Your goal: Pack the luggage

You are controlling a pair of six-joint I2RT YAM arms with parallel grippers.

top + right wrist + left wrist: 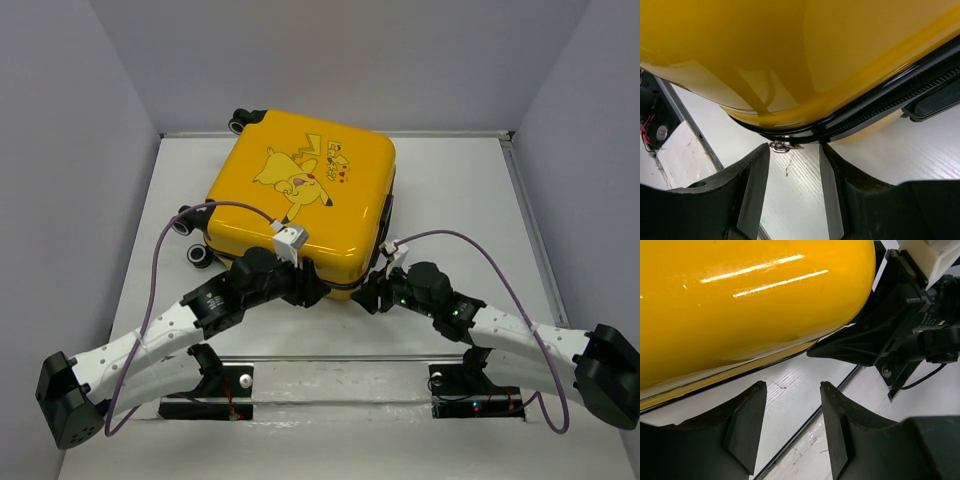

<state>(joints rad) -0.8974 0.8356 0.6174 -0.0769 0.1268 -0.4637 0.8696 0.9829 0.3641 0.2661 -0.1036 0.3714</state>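
Note:
The luggage (300,205), a glossy yellow hard-shell suitcase with a Pikachu cartoon, lies closed and flat on the white table. My left gripper (318,290) sits at its near edge, open, with only bare table between its fingers (751,415); the yellow shell (740,305) fills the view above them. My right gripper (372,296) is at the near right corner, open. Its fingers (755,172) flank a small metal zipper pull (784,146) hanging from the black zipper seam (865,117), without gripping it.
Black wheels (186,222) stick out from the suitcase's left side and far corner (240,121). Grey walls enclose the table on three sides. The arm mounts (210,385) stand at the near edge. The right arm's wrist (920,315) shows in the left wrist view.

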